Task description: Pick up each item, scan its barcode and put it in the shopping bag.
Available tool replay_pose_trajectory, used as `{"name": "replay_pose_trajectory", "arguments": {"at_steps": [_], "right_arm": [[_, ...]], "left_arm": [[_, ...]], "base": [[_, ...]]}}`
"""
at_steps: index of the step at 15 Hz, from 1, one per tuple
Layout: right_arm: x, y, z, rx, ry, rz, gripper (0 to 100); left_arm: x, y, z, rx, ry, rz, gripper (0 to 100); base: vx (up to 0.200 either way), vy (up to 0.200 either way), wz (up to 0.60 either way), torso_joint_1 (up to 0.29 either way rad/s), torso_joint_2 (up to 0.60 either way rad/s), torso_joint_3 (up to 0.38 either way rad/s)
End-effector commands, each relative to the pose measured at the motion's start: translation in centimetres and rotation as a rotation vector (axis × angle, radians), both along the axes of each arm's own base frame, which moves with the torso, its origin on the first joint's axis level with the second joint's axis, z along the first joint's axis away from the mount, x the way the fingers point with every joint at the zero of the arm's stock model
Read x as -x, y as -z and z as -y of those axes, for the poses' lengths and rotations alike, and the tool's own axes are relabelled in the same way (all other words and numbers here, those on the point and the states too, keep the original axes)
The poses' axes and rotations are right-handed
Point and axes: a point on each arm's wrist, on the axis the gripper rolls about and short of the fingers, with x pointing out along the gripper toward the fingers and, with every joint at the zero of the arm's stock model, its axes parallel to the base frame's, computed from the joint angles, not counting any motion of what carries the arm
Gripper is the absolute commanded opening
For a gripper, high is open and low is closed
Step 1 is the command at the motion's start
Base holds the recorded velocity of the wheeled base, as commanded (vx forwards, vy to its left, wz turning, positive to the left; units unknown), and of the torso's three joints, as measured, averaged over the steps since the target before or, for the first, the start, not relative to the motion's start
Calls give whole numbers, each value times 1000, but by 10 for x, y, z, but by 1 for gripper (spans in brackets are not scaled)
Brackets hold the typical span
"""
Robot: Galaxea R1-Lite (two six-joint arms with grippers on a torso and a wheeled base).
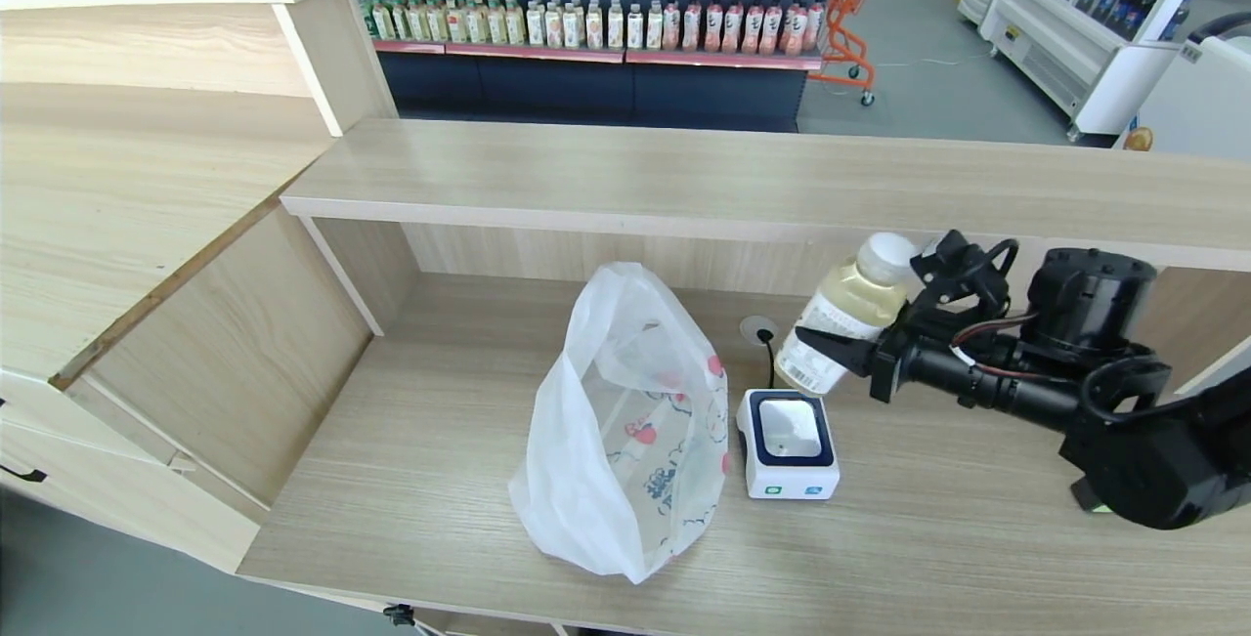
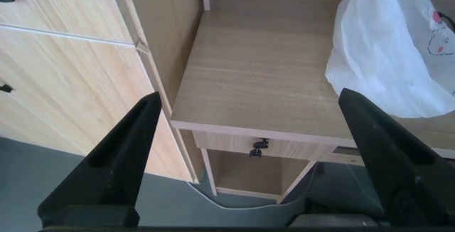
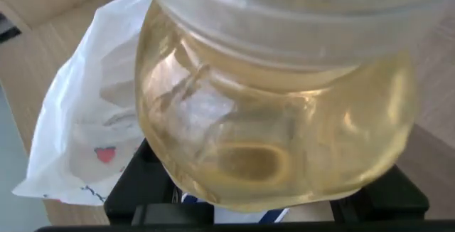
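Step in hand: scan. Right pincer is clamped on the bottle, which holds a pale yellow drink and has a white cap. The bottle is tilted, cap up and away, with its labelled lower end just above the back edge of the scanner and not touching it. Dark bars show on the label's lower end, probably the barcode. I cannot tell if it squarely faces the scanner window, so it may need a small roll or dip to register.

Next move, as I judge it, is to carry the bottle toward the robot's left and drop it into the shopping bag. The bag stands on the table just beside the scanner, mouth opening up and forward. The thin plastic rim is floppy and sagging, so the bottle should come in from above or it may snag or push the bag over.

Left pincer has its jaws spread wide and holds nothing. It hangs off the table's near corner with the bag off to one side — free to steady the bag if needed.

Around:
- A cable port sits behind the scanner, with the scanner's lead running into it.
- A raised ledge is close behind the bottle cap — little room to lift back.
- Shelves of drinks stand across the aisle.
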Motion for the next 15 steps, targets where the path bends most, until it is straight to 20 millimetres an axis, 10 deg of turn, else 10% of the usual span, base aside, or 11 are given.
{"name": "replay_pose_trajectory", "arguments": {"at_steps": [1,15], "right_arm": [[21,-15,6,-119,96,-64,0],[36,9,-10,-256,92,-330,0]], "left_arm": [[0,0,0,0,-1,0,100],[0,0,0,-1,0,0,100]], "base": [[0,0,0,0,0,0],[-29,0,0,0,0,0]]}}
